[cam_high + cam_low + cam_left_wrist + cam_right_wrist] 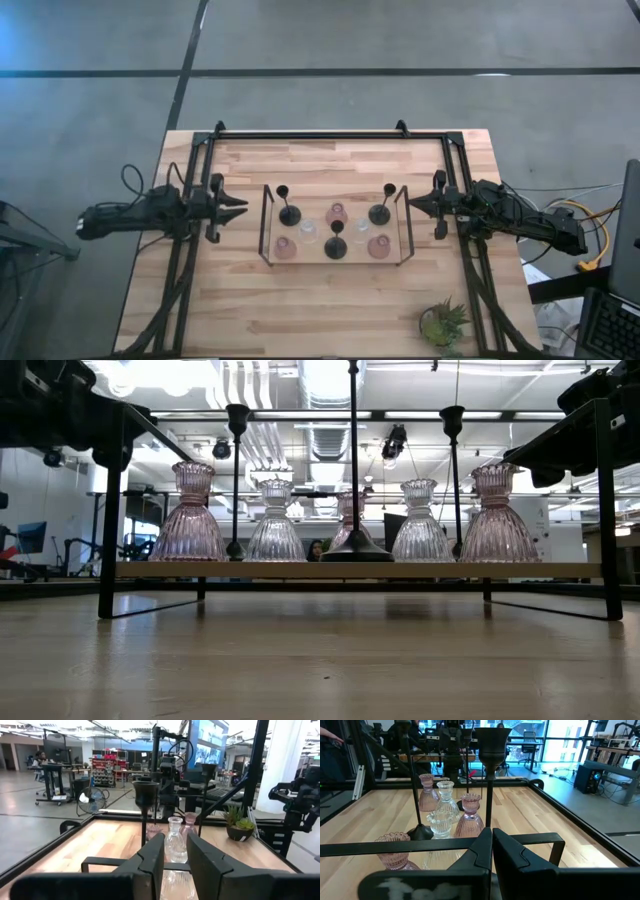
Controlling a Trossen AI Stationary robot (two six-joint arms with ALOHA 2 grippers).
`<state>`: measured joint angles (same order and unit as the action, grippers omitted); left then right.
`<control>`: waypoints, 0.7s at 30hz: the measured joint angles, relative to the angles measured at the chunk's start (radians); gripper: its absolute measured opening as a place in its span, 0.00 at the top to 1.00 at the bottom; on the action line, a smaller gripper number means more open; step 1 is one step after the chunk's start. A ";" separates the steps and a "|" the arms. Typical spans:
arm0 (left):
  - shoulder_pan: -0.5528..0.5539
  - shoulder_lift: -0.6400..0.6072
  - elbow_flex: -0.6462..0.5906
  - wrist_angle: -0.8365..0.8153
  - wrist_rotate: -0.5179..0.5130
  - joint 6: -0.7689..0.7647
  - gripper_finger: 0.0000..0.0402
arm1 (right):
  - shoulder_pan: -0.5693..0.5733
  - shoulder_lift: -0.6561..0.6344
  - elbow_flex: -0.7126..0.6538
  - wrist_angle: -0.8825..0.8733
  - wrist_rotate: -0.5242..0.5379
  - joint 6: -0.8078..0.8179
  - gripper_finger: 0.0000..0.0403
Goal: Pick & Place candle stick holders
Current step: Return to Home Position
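All candle stick holders (337, 213) on shelf (266, 222) — homing step, judged. Both empty: left gripper (238, 207) slightly parted, right gripper (413, 204) closed; next — withdraw clear of shelf posts.

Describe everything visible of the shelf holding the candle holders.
The shelf is a low rack: a thin board, tan at its edge, on a black metal frame with legs. It stands level on the table, between the left gripper and the right gripper, neither touching it. On it stand upright three black holders, three pink glass holders, two clear glass holders.
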<state>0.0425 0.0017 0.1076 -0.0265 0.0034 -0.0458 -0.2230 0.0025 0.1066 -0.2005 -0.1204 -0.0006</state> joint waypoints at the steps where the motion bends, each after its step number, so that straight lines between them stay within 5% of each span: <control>1: 0.000 0.000 -0.002 0.003 0.001 0.000 0.78 | 0.000 0.000 0.000 0.000 0.000 0.000 0.98; 21: -0.012 0.000 -0.098 0.088 0.093 0.056 0.78 | 0.000 0.000 0.000 0.000 0.000 0.000 0.98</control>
<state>0.0303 0.0017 0.0093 0.0613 0.0965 0.0105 -0.2230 0.0025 0.1066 -0.2005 -0.1204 -0.0006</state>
